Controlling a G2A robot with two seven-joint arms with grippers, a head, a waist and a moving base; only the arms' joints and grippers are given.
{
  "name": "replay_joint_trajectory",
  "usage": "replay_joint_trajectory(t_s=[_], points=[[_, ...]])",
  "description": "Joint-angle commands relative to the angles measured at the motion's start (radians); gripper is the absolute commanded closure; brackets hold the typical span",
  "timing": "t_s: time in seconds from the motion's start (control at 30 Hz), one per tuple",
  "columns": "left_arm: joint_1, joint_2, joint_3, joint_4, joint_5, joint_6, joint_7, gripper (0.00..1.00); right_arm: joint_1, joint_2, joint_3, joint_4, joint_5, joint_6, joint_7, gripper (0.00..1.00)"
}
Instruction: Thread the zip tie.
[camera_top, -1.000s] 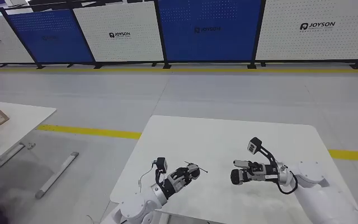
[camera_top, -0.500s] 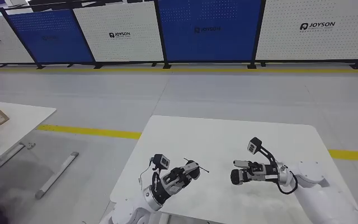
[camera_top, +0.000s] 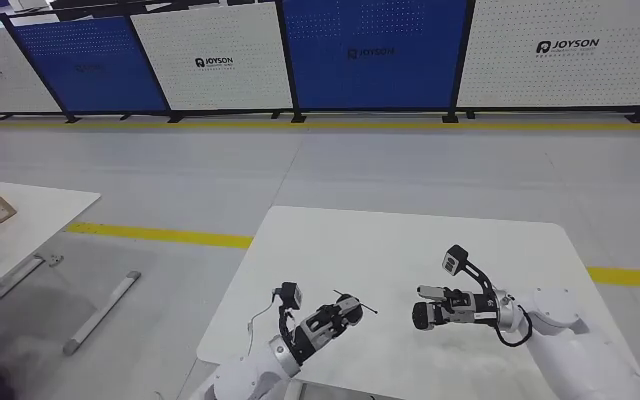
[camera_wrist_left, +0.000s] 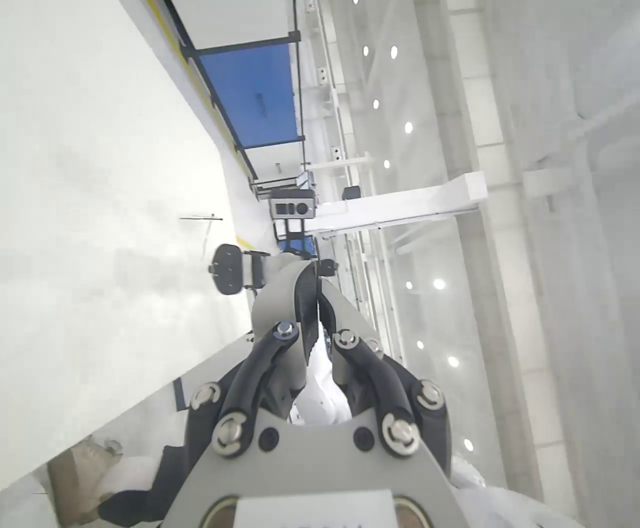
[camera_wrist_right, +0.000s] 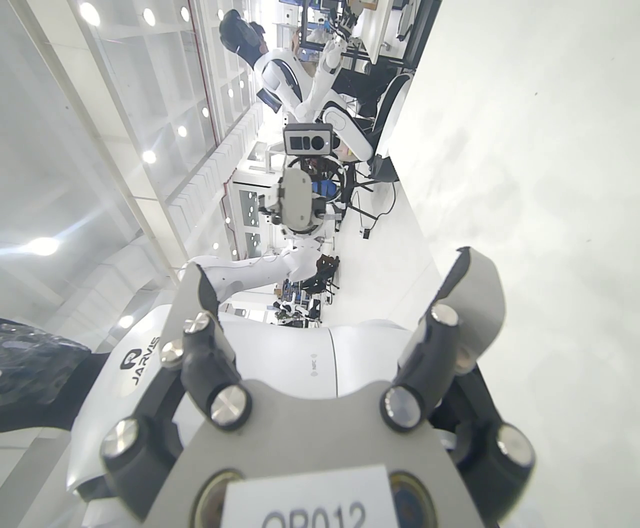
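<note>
Nearest, left gripper (camera_top: 347, 309): well above the near left part of the table, pointing across at the other arm. In the left wrist view (camera_wrist_left: 316, 280) its two dark fingers are pressed together, with no gap at the tips.
Held thing: a thin black plastic zip tie (camera_top: 358, 304), pinched at those fingertips. From above it is a fine straight strip slanting across the tip, with one end jutting out on the far side and the other toward the right arm. I cannot tell whether it touches the tabletop.
Right gripper (camera_top: 418, 305): well above the table, well apart from the left one and facing it. In the right wrist view (camera_wrist_right: 332, 270) its silver fingers are spread wide and empty.
Between the grippers: the zip tie's free end stops short of the right fingers.
Table: white rectangular tabletop (camera_top: 400, 240), with both arms over its near half.
Farther left: the corner of a second white table (camera_top: 40, 205).
Floor: grey, crossed by a yellow painted line (camera_top: 160, 235).
Farthest: blue and white perforated wall panels (camera_top: 375, 55).
</note>
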Motion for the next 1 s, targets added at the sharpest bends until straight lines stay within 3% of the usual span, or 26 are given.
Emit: replay_joint_trajectory(t_s=[0.0, 0.13, 0.53, 0.63, 0.73, 0.97], points=[[-0.029, -0.004, 0.026, 0.037, 0.014, 0.018, 0.017, 1.00, 0.000, 0.000, 0.000, 0.000, 0.000, 0.000, 0.000, 0.00], [-0.065, -0.012, 0.064, 0.089, 0.063, 0.016, 0.068, 1.00, 0.000, 0.000, 0.000, 0.000, 0.000, 0.000, 0.000, 0.00], [-0.079, -0.016, 0.073, 0.103, 0.015, 0.020, 0.067, 1.00, 0.000, 0.000, 0.000, 0.000, 0.000, 0.000, 0.000, 0.00], [-0.086, -0.020, 0.069, 0.118, 0.030, -0.014, 0.130, 1.00, 0.000, 0.000, 0.000, 0.000, 0.000, 0.000, 0.000, 0.00], [-0.083, -0.024, 0.073, 0.125, 0.095, -0.075, 0.216, 1.00, 0.000, 0.000, 0.000, 0.000, 0.000, 0.000, 0.000, 0.00], [-0.081, -0.025, 0.085, 0.130, 0.095, -0.068, 0.207, 1.00, 0.000, 0.000, 0.000, 0.000, 0.000, 0.000, 0.000, 0.00]])
